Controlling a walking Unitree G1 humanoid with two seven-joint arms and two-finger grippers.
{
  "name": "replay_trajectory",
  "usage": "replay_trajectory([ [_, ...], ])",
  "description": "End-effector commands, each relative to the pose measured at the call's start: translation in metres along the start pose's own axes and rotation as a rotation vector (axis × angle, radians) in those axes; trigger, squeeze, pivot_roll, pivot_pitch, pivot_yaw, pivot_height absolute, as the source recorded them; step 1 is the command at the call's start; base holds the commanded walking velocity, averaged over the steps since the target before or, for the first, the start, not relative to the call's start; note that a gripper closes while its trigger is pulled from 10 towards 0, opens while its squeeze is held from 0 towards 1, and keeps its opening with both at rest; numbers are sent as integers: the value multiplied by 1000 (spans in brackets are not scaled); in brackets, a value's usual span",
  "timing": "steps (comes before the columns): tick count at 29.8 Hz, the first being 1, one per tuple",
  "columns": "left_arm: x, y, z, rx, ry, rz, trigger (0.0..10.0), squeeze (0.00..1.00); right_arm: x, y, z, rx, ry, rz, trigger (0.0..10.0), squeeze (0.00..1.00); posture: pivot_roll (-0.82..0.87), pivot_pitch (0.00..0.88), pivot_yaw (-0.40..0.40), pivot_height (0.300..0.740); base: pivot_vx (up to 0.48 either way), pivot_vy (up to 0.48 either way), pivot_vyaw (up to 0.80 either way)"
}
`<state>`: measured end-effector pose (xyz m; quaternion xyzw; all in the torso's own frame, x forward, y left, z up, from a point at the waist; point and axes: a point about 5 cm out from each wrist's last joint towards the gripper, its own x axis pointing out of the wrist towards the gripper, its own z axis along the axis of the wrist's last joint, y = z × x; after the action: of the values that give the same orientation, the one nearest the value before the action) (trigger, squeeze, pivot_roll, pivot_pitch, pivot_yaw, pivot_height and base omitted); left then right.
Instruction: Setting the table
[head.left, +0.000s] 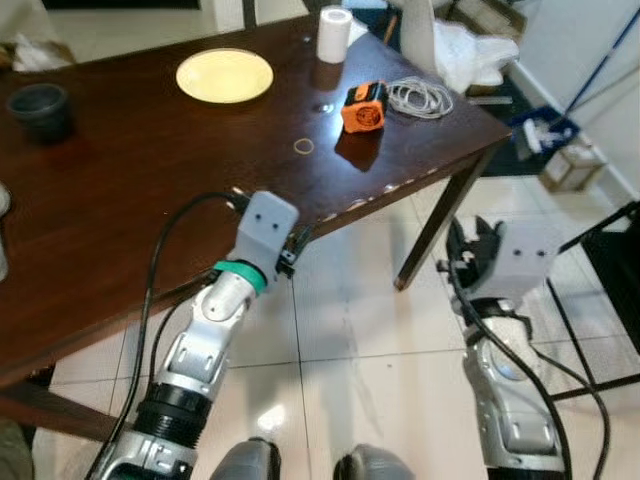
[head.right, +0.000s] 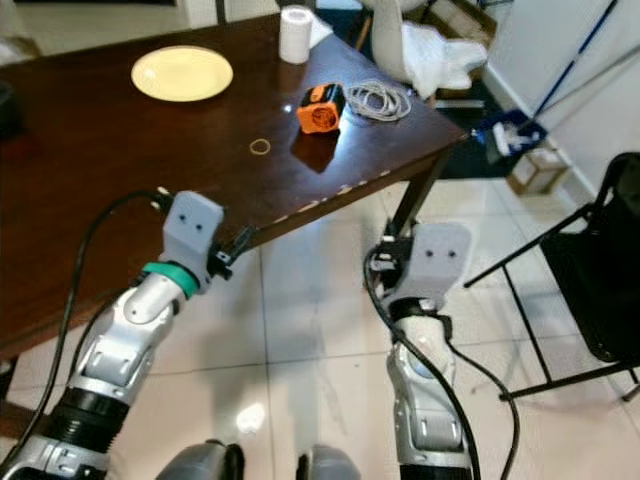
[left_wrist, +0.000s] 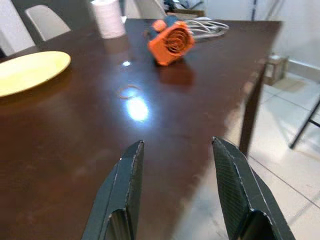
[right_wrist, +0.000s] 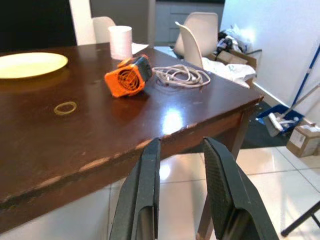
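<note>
Two grippers were recorded nearest the camera: the left gripper (left_wrist: 177, 192), fingers spread apart and holding nothing, hung over the near edge of the dark wooden table (head.left: 120, 200); the right gripper (right_wrist: 180, 192), fingers likewise parted and empty, stood off the table over the tiled floor (head.left: 350, 340), just beside the one visible table leg (head.left: 435, 225) at the right corner. On the table, going outward: one thin rubber band (head.left: 303, 146) lying flat, inboard of the near edge; one orange fan-like device (head.left: 363, 107) beyond it, toward the right edge; one coil of white cable (head.left: 420, 97) just beside the device, nearest the right corner. One dark bowl (head.left: 40, 105) sat near the left edge, well apart from the rest. One yellow plate (head.left: 224, 75) lay farther in, between the bowl and the device. One white paper roll (head.left: 333, 34) stood upright at the far edge. Beyond the table, at least two white chairs (right_wrist: 197, 30) and one heap of white plastic bags (head.left: 470, 50) were noted.
</note>
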<state>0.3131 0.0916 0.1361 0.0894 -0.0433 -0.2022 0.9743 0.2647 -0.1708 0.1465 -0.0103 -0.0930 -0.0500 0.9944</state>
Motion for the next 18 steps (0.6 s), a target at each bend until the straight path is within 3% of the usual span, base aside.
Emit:
replay_trajectory([
  [1, 0, -4, -2, -1, 11, -14, 10000, 0, -1, -4, -2, -12, 6, -15, 10000, 0, -37, 0, 38, 740, 480, 0, 0],
  [18, 0, -4, -2, 1, 16, -12, 10000, 0, -1, -3, -2, -10, 6, -14, 10000, 0, -38, 0, 38, 740, 475, 0, 0],
])
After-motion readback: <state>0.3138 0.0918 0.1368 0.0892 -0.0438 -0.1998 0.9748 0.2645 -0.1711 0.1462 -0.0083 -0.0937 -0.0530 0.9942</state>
